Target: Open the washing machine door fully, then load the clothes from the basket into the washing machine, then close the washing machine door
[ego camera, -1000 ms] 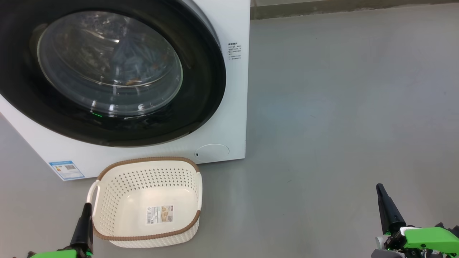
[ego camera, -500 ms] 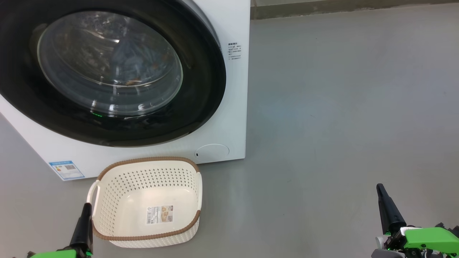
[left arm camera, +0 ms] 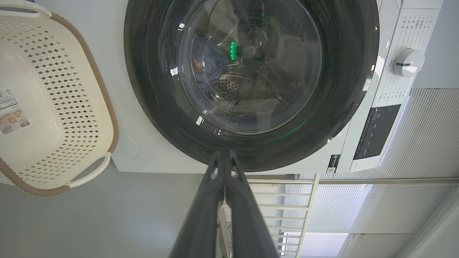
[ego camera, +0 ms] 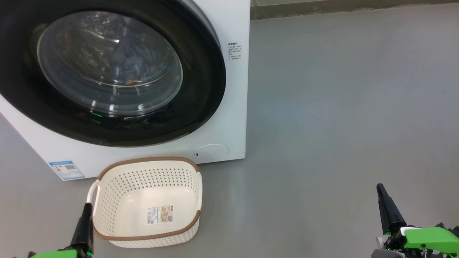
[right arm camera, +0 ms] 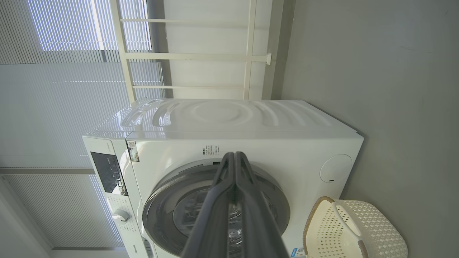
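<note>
1. Nothing changed: glossy black-rimmed round washing machine door (ego camera: 202,89) shut, light blue clothes (ego camera: 131,59) behind its glass.
2. Cream perforated plastic basket (ego camera: 150,177) empty.
3. Clenched, empty: left gripper (ego camera: 87,208), right gripper (ego camera: 380,189); task looks finished.

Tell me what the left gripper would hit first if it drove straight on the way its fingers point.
Most likely the washing machine door, at its black rim: the left wrist view shows the left gripper, shut, aimed there. The basket sits off to the side. Depth is unclear.
</note>
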Tool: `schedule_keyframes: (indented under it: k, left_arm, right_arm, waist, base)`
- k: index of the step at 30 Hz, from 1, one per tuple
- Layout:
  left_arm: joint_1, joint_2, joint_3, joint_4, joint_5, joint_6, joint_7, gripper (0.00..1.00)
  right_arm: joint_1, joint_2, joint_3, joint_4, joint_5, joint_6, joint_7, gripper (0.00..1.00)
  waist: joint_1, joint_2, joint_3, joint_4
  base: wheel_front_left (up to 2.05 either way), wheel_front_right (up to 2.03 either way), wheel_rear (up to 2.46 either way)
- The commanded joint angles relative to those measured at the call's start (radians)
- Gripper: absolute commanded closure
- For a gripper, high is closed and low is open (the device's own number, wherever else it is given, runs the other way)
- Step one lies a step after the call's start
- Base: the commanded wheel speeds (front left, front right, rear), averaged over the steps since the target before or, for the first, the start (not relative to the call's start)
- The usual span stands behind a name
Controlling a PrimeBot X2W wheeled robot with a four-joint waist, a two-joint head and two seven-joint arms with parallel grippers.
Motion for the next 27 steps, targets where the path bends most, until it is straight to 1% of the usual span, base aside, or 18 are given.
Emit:
schedule_keyframes:
  k: [1,27]
  left_arm:
    - [-0.05,0.013,0.036,-0.016,0.004,-0.011,0.008,1.0]
    - [-0.05,0.01,0.04,-0.016,0.007,-0.011,0.011,1.0]
  right_arm:
    - [-0.039,-0.002,0.024,-0.026,-0.001,-0.001,0.007,1.0]
    - [-0.039,-0.001,0.023,-0.026,-0.002,-0.001,0.008,1.0]
  waist:
    - [0.0,0.0,0.0,0.0]
    - [0.0,0.0,0.0,0.0]
  base:
    - [0.0,0.0,0.0]
    - [0.0,0.0,0.0]
